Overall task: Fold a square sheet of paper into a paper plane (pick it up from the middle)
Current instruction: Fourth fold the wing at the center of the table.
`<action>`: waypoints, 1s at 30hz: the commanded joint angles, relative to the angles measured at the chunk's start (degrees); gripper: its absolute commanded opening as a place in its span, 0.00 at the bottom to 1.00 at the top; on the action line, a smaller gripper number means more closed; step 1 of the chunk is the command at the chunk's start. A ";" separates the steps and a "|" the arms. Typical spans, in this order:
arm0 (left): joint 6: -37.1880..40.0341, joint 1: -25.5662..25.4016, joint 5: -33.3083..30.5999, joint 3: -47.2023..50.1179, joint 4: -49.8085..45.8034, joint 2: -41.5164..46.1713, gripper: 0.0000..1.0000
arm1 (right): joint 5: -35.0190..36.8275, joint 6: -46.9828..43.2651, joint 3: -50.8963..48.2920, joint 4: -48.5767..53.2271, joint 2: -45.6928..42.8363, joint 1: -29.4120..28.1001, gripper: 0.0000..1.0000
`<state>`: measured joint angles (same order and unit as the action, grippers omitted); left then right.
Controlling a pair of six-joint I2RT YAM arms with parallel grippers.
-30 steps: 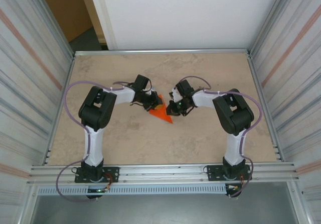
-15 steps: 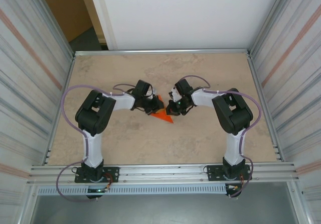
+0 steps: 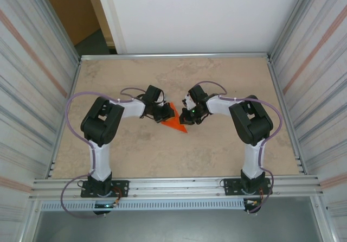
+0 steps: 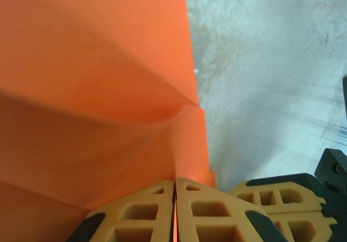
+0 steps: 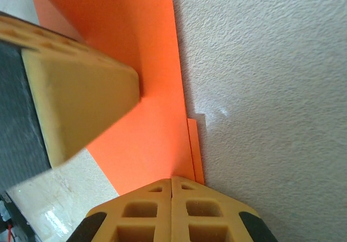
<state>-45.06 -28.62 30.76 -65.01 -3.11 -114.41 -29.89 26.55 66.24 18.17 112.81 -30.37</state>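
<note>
Bright orange folded paper sheet (image 3: 174,120) lies mid-surface between the two arms on the beige mottled surface (image 3: 135,155). From the top view it reads as a rough triangle, with the point aimed toward the near edge and slightly right. It is not flat: the left wrist view shows a raised crease running across it and one layer bowing up.

Left gripper (image 4: 174,183) is clenched, pressing on the paper. The tan fingers are pressed together, and a thin orange line shows in the seam between them, where the sheet beneath shows through. In the top view this gripper sits at the paper's left side, low on the surface.

Right gripper (image 5: 172,179) is clenched too, tan fingers tight with no gap. Its tips sit right at the paper's near edge, beside a narrow folded strip that pokes out onto the surface. Cannot tell whether any paper is caught between them, as no orange shows in the seam. In the top view it sits at the paper's right side, facing the left gripper.

The two grippers are close together across the paper. In the right wrist view, a left gripper finger (image 5: 81,90) rests over the orange sheet.
</note>
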 commanded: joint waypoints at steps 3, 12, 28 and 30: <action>5.77 3.90 -5.33 -2.45 -6.88 -1.73 0.09 | 12.70 0.36 -4.19 8.86 5.82 -0.07 0.01; 10.98 11.07 -7.87 -6.66 -11.97 -3.05 0.09 | 13.02 0.45 -4.54 8.90 5.14 0.14 0.01; 3.65 4.25 -4.44 -1.45 -4.98 7.12 0.09 | 11.79 0.71 -4.54 8.15 4.87 0.18 0.01; 2.17 3.09 -3.74 -0.96 -3.44 5.35 0.09 | 11.44 0.82 -4.52 8.07 4.77 0.22 0.01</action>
<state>-39.24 -25.08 26.02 -68.10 -9.45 -107.48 -29.63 26.55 65.95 17.96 112.68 -30.35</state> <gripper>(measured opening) 0.093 0.044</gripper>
